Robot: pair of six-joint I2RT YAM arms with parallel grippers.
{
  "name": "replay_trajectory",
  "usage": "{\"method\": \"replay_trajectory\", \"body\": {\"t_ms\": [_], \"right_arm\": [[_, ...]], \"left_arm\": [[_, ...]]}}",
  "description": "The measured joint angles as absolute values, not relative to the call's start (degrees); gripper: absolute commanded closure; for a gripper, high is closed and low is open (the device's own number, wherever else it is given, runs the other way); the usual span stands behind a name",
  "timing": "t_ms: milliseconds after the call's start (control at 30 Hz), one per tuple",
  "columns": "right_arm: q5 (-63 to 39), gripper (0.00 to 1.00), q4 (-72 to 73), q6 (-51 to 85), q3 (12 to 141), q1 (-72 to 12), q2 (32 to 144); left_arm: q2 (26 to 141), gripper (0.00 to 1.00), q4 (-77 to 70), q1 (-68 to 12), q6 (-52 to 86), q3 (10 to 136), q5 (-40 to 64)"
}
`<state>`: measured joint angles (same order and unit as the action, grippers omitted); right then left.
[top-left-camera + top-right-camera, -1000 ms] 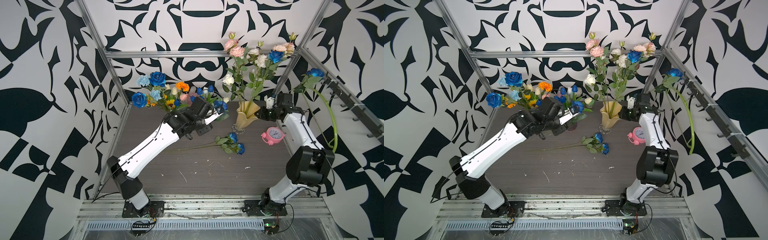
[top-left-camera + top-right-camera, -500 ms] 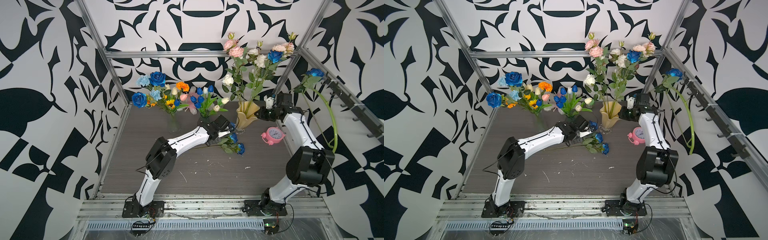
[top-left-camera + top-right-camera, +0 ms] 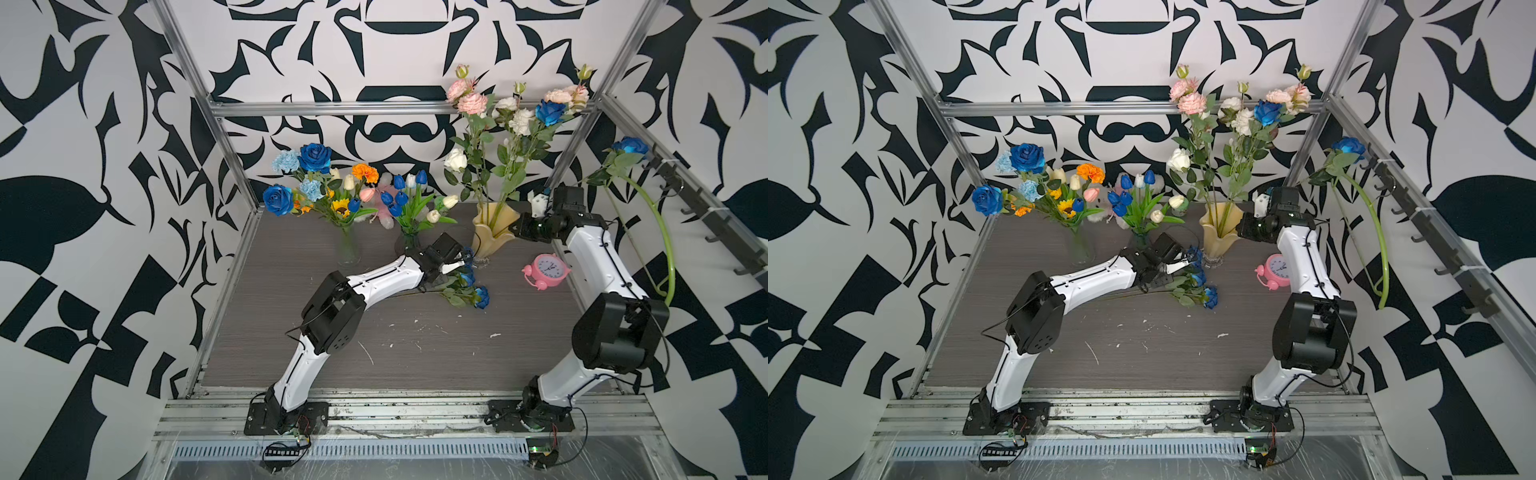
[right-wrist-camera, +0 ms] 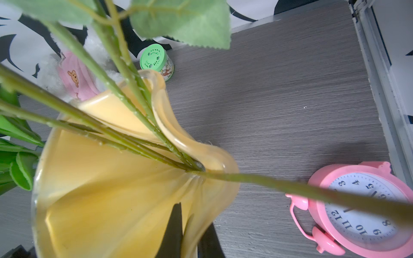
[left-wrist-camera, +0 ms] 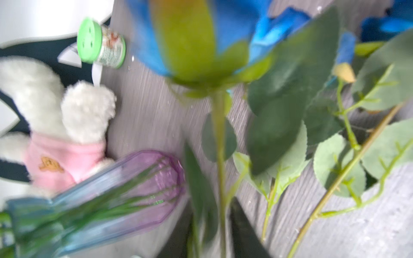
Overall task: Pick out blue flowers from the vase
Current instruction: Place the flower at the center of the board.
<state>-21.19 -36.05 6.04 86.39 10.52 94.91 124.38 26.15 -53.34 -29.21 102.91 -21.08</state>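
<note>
Blue flowers (image 3: 471, 286) lie on the table (image 3: 1142, 353) in both top views, our left gripper (image 3: 459, 266) over them. Left wrist: jaws parted around a rose stem (image 5: 220, 156), a set-down we judge; next we fetch another. Right wrist: our right gripper (image 4: 193, 215) clamps the rim of the yellow vase (image 4: 111, 196).

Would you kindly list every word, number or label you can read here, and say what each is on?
"3", "4", "5", "8", "9", "10", "11", "12": on the clock dial; a stem hides the rest.
Tin label: print too blurred to read.
Bunny's shirt: a bear emblem, no words.
Nothing else legible.
</note>
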Motion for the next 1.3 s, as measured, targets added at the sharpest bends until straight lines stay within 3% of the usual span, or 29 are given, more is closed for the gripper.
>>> {"method": "replay_trajectory", "body": {"t_ms": [267, 467, 700, 967, 1033, 1300], "right_arm": [[-21.19, 1.00, -36.10, 5.98, 86.39, 10.52, 94.91], [-21.23, 1.00, -36.05, 5.98, 86.39, 10.52, 94.89], [-21.43, 1.00, -35.97, 6.02, 86.35, 10.52, 94.89], [-21.78, 1.00, -35.73, 6.04, 85.80, 10.50, 94.52], [-21.80, 1.00, -35.66, 6.04, 85.76, 10.46, 94.52], [-21.80, 1.00, -35.51, 6.09, 85.69, 10.39, 94.52]], "left_arm": [[123.63, 0.39, 25.06, -53.54, -27.03, 102.87, -18.57], [116.01, 0.25, 22.41, -54.72, -25.91, 103.11, -14.28], [113.34, 0.20, 15.90, -54.92, -23.73, 117.27, -6.70], [123.13, 0.16, 9.54, -52.71, -18.46, 133.43, -0.05], [126.56, 0.10, 8.56, -51.99, -17.50, 136.00, 0.71], [134.63, 0.09, 3.14, -51.11, -16.38, 136.46, 2.15]]}}
